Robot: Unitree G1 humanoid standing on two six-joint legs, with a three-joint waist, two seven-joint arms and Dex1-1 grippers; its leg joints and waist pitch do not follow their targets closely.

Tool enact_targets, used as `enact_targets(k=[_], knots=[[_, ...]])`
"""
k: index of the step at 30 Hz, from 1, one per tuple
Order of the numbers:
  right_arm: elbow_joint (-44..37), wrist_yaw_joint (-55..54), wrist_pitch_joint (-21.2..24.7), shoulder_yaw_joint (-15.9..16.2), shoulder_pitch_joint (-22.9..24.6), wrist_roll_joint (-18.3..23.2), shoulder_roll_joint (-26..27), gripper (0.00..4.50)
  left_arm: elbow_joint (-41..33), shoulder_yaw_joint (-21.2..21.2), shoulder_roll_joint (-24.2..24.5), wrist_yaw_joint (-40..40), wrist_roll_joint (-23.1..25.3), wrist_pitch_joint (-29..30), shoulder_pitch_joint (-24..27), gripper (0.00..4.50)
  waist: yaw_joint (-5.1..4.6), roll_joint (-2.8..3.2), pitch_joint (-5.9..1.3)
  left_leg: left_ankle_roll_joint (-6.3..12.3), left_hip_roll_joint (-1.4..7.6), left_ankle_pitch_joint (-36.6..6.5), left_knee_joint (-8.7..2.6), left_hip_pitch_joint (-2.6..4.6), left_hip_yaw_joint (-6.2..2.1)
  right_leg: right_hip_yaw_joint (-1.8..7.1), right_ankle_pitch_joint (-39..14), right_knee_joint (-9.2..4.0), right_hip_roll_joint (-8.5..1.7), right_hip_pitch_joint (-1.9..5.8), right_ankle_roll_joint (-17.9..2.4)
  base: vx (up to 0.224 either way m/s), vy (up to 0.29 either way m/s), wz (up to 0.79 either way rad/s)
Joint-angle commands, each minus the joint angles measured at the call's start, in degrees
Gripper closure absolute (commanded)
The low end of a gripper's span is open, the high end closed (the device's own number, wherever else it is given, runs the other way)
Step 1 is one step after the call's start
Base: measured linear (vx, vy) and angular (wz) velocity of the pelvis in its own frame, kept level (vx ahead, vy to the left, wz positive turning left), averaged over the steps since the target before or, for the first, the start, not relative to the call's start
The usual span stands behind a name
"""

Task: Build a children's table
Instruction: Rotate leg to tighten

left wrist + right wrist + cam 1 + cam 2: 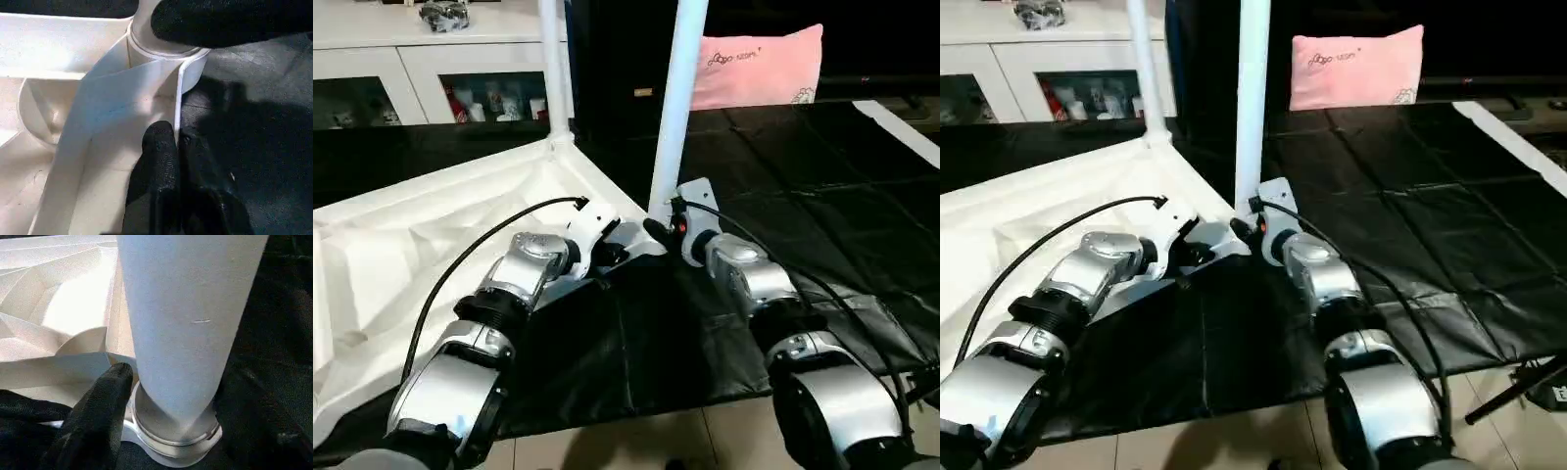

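Observation:
The white tabletop [431, 245] lies upside down on a black mat, its ribbed underside facing up. Two white legs stand upright in its corner sockets: a far leg [556, 69] and a near leg [677, 108]. My left gripper [178, 147] is shut on the thin rim wall of the tabletop, just beside the near corner socket [193, 73]. My right gripper [181, 396] straddles the base of the near leg [186, 323] right above the socket ring. One black finger [98, 421] presses against the leg's side; the other is lost against the dark mat.
The black mat [822, 196] spreads to the right and behind. A pink pillow [759, 64] leans at the back. A white glass-door cabinet [411, 59] stands at the back left. Tiled floor [636, 441] shows at the mat's near edge.

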Motion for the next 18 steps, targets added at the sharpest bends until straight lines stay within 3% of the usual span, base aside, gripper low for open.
enact_targets(k=[1, 4, 6, 8, 9, 12, 14, 15, 18], knots=[[2.8, 4.1, 1.1, 2.4, 0.9, 0.6, 3.3, 1.43, -1.1, 0.1, -0.9, 0.8, -0.1, -2.1, -1.3, 4.50, 0.33, 0.18, -4.15, 3.85, -0.55, -10.2, -3.90, -0.93, 1.19, 2.31, -19.6, -3.79, -2.48, 4.09, -9.6, 0.000, 0.000, 0.00], [0.3, 9.3, -1.9, 3.5, 2.9, -0.3, -0.7, 1.22, -2.4, -1.0, 2.1, -3.4, 0.3, -3.4, 0.8, 4.50, 0.40, 0.70, -4.21, 3.85, -0.44, -10.1, -3.98, -0.89, 1.14, 2.38, -17.5, -3.51, -2.49, 4.24, -10.5, 0.000, 0.000, 0.00], [-0.2, 10.3, -2.2, 3.5, 3.3, -0.2, -1.2, 0.99, -2.7, -1.0, 2.5, -3.9, 0.2, -3.3, 1.0, 4.50, 0.47, 0.44, -4.33, 4.41, -0.30, -9.6, -3.87, -0.95, 1.21, 2.54, -14.8, -3.17, -2.49, 4.39, -11.6, 0.000, 0.000, 0.00], [-1.8, 12.9, -3.2, 3.6, 4.2, -0.2, -2.7, 0.95, -3.2, -1.5, 3.5, -5.8, 0.5, -4.8, 1.8, 4.50, 0.50, 0.60, -4.38, 4.60, -0.40, -8.7, -3.85, -1.02, 1.21, 2.50, -13.7, -3.08, -2.51, 4.51, -12.1, 0.000, 0.000, 0.00], [-5.4, 18.1, -4.3, 4.0, 6.1, 0.4, -5.9, 0.77, -4.4, -2.3, 5.3, -9.8, 0.3, -7.0, 2.9, 4.50, 0.53, 0.51, -4.43, 5.09, -0.41, -8.2, -3.80, -1.08, 1.22, 2.47, -13.0, -3.04, -2.46, 4.67, -12.3, 0.000, 0.000, 0.00], [-8.5, 23.2, -5.2, 4.7, 7.6, 1.1, -8.7, 0.52, -5.3, -3.1, 6.9, -13.3, 0.4, -8.7, 3.6, 4.50, 0.79, 0.38, -4.39, 6.14, -0.27, -8.0, -3.76, -1.03, 1.34, 2.47, -13.0, -3.10, -2.36, 4.66, -12.4, 0.000, 0.000, 0.00], [-9.4, 25.3, -5.8, 4.9, 8.2, 1.2, -9.7, 0.37, -5.4, -3.5, 7.6, -14.7, 0.5, -9.7, 3.8, 4.50, 0.98, 0.48, -4.35, 5.85, -0.12, -8.0, -3.77, -0.93, 1.42, 2.52, -13.2, -3.05, -2.34, 4.43, -12.6, 0.000, 0.000, 0.00], [-11.8, 30.8, -7.2, 6.1, 9.5, 1.6, -12.4, 0.15, -6.2, -4.5, 9.0, -18.7, 0.3, -11.3, 4.5, 4.50, 1.10, 0.54, -4.23, 5.55, -0.13, -8.9, -3.82, -0.85, 1.44, 2.41, -14.6, -3.23, -2.28, 4.39, -12.5, 0.000, 0.000, 0.00], [-14.4, 38.5, -7.5, 7.3, 11.0, 2.2, -15.8, 0.06, -8.1, -5.8, 10.9, -25.1, -0.6, -13.4, 5.6, 4.50, 1.75, 0.52, -4.17, 5.61, 0.11, -9.9, -3.88, -0.74, 1.45, 2.44, -15.8, -3.40, -2.31, 4.39, -11.8, 0.000, 0.000, 0.00]])
